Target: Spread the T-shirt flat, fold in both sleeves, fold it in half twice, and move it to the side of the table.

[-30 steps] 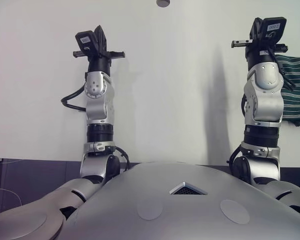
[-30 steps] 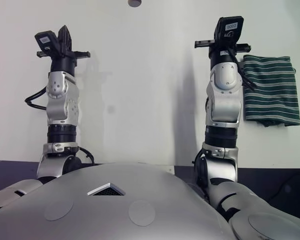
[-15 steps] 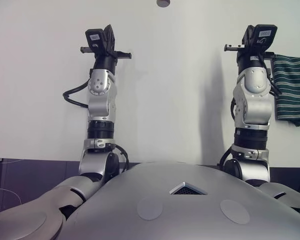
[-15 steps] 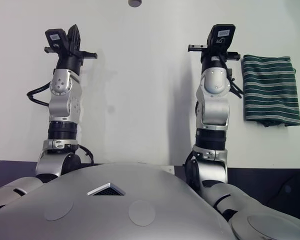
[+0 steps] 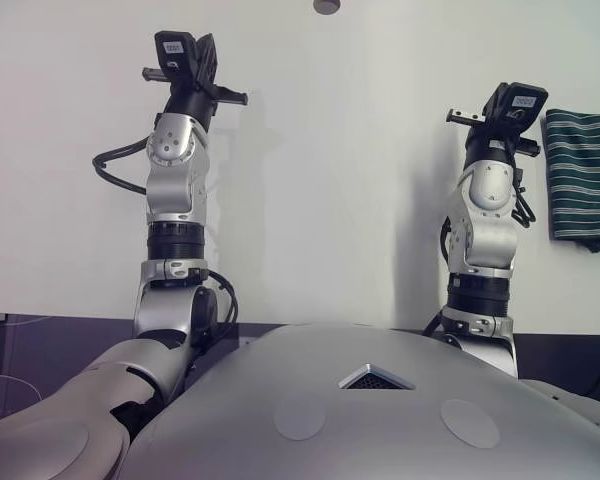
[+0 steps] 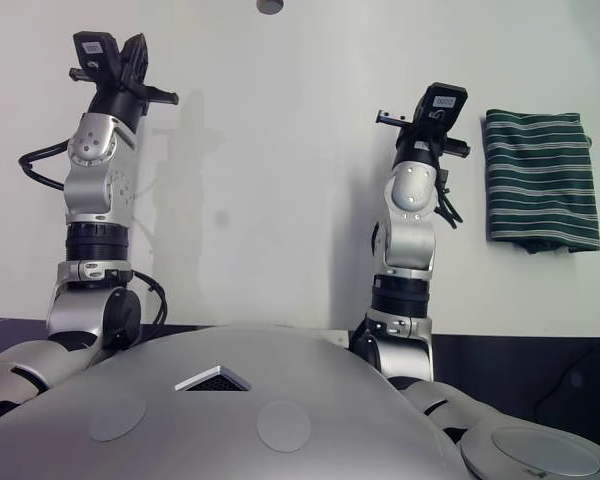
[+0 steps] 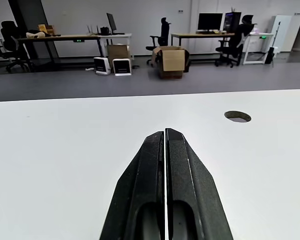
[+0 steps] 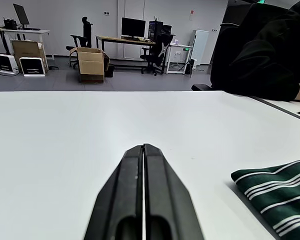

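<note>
Folded striped T-shirt lies at right side of table, long axis running away from robot, stripes crosswise. Right gripper closed, empty, near shirt. Left gripper closed, empty, well apart.

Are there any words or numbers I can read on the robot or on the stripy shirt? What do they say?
Left arm's white sticker, up at the wrist: it says 0001.
Right arm's white sticker, up at the wrist: it says 0002.
T-shirt: only green and white stripes, with no words or numbers showing.
</note>
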